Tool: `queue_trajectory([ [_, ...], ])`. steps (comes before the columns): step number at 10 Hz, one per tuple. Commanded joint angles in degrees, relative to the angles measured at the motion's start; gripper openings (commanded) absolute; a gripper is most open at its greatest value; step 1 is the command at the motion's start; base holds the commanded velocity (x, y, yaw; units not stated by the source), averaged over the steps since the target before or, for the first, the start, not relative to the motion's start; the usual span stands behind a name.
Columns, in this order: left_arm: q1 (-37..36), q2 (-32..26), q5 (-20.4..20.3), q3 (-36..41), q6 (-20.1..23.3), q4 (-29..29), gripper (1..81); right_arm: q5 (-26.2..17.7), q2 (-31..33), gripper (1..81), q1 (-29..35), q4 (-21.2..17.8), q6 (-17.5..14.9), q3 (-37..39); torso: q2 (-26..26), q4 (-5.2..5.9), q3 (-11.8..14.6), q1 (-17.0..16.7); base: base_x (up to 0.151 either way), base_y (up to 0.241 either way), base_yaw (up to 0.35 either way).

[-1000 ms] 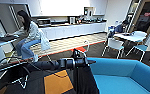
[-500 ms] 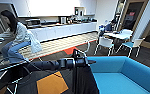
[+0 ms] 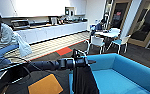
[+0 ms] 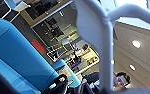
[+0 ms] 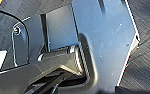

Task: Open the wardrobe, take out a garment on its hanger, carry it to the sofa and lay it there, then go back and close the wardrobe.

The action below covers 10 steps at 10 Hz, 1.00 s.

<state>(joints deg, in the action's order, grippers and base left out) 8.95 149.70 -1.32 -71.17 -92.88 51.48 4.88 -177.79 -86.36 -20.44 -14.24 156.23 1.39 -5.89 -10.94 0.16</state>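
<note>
Clenched on the hanger (image 4: 104,50), the left gripper (image 3: 78,60) reaches out level from the picture's left in the head view, with the black garment (image 3: 84,80) hanging limp below it over the near left corner of the blue sofa (image 3: 131,72). The hanger's pale hook and shoulder loom close in the left wrist view, the sofa's back beneath. Whether the right gripper is released or clenched I cannot tell. Such soft cloth looks light and will likely swing, fold and slip off a smooth hanger if tilted; the stiff hanger near its hook seems the sound place to hold. A seated person (image 3: 3,42) is at left.
</note>
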Motion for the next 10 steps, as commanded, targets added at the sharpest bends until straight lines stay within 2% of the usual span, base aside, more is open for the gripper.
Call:
queue_trajectory([
  [1, -10.39, 0.25, -1.06, 1.82, 1.12, 1.61, 1.0, -3.73, -0.66, 81.1, 1.49, -0.39, -0.18, -0.42, 0.0, 0.0, 0.0, 0.0, 0.0, 0.0, -0.246],
  [10, -10.39, -0.27, -0.97, 2.0, 1.12, 1.52, 1.0, -3.73, -0.66, 81.1, 1.58, -0.39, -0.18, -0.5, 0.0, 0.0, 0.0, 0.0, 0.0, 0.0, -0.245],
])
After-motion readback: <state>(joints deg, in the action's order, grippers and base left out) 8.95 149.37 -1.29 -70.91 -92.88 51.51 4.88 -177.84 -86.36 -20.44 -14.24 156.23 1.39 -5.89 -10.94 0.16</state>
